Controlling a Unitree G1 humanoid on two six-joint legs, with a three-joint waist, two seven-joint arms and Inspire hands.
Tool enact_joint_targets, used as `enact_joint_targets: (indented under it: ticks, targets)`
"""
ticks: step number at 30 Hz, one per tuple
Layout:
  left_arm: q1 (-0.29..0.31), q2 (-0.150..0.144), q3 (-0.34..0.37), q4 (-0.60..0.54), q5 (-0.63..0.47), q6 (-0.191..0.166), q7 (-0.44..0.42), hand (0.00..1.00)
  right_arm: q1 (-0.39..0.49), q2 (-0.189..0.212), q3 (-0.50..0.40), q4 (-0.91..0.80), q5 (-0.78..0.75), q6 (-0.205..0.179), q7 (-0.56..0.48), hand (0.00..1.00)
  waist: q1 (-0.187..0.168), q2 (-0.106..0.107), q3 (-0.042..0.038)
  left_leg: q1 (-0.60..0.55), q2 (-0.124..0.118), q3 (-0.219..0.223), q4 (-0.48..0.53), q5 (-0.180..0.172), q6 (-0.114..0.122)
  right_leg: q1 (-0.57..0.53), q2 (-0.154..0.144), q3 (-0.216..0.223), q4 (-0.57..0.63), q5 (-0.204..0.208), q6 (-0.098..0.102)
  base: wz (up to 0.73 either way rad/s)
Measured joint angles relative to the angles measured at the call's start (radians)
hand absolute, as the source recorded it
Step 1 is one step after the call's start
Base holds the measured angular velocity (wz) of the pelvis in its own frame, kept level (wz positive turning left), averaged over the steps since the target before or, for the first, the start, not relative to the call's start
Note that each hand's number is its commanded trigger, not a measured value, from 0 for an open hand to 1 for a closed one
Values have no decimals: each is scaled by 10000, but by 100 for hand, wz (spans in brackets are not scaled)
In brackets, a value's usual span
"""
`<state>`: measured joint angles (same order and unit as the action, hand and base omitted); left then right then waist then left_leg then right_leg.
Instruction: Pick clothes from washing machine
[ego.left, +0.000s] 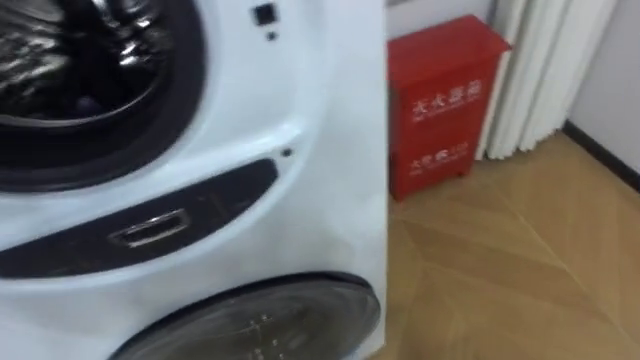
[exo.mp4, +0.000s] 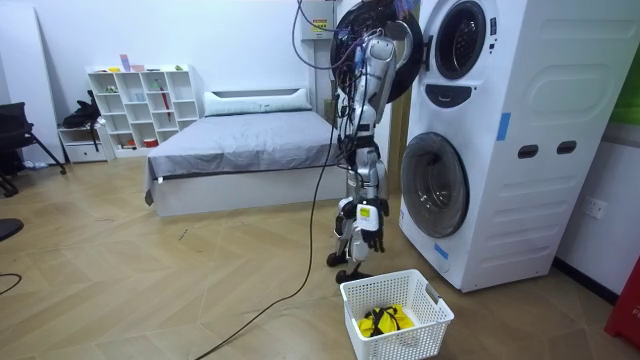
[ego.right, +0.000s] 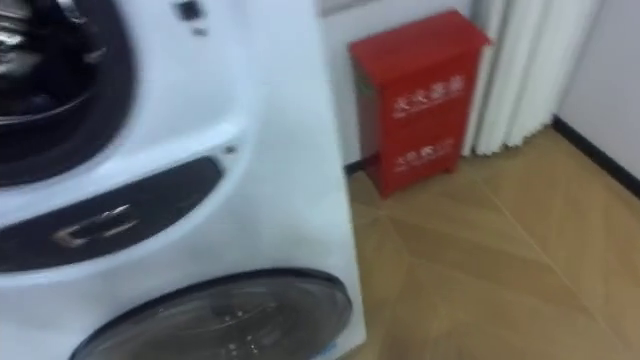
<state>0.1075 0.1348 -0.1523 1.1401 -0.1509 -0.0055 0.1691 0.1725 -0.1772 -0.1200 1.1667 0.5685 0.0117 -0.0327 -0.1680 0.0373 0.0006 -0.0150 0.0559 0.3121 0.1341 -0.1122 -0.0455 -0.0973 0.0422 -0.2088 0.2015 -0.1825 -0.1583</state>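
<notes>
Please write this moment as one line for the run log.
stance: facing washing machine | upper drum: open | right robot hand: hanging low | basket: on floor, yellow item inside

Home bedroom: grey bed (exo.mp4: 245, 140), white cubby shelf (exo.mp4: 140, 105), stacked washing machine (exo.mp4: 500, 140), wood floor (exo.mp4: 150, 270).

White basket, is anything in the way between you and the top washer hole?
Nothing visible blocks it. The stacked white washing machine's upper drum has its dark round door swung open, and the white plastic lattice basket sits on the wooden floor just in front.
</notes>
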Motion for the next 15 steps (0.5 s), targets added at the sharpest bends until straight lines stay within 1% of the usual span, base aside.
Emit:
enact_joint_targets:
  ticks: [1,2,3,4,5,6,7,9,10,11,15]
  targets:
    - [7,-81,253,-3,107,5,4,0,14,94,0,16,-202,45,32,0,130,-122,-10,128,2,-47,3,-47,14,163,-2,-80,-56,-22,29,28]
    - [63,-106,354,-3,147,14,9,0,-6,199,5,73,-354,79,35,0,243,-196,-35,224,-6,-84,1,-65,18,352,-9,-184,-169,-25,37,23]
    - [93,-105,365,-3,149,20,14,0,-20,250,21,104,-393,96,38,0,334,-208,-41,278,-11,-131,4,-81,35,442,-17,-232,-195,-32,50,23]
    - [158,-106,390,-6,148,42,23,0,-53,308,157,199,-438,129,51,0,412,-293,-63,309,-7,-168,14,-126,27,551,-20,-338,-277,-38,62,26]
    - [164,-105,481,-6,145,58,26,0,-105,369,228,301,-464,136,64,0,476,-322,-36,395,-9,-175,10,-168,17,687,-20,-432,-332,-49,89,23]
    - [169,-109,550,-3,144,63,24,0,-140,403,228,367,-484,143,60,0,568,-392,9,437,-9,-177,8,-191,12,734,-19,-450,-339,-58,100,15]
    - [170,-109,646,-4,146,62,23,0,-170,460,230,401,-573,160,30,0,707,-409,5,471,-17,-233,14,-207,5,813,-21,-472,-362,-61,105,9]
    - [203,-109,754,8,147,61,17,0,-244,494,315,411,-657,150,18,0,790,-401,15,491,-38,-426,7,-253,-3,903,-26,-576,-378,-74,129,12]
    - [203,-109,817,17,148,62,15,0,-309,495,460,459,-703,150,12,0,853,-412,46,544,-48,-515,2,-267,-6,1029,-27,-613,-419,-76,134,12]
    - [212,-110,922,17,148,62,4,0,-343,502,605,508,-846,149,20,0,872,-439,60,605,-60,-550,-2,-271,-2,1150,-29,-667,-495,-75,139,12]
    - [302,-115,1091,8,147,62,-12,0,-388,526,836,516,-1064,126,30,0,938,-494,69,714,-86,-681,-3,-282,1,1326,-38,-711,-563,-98,176,6]
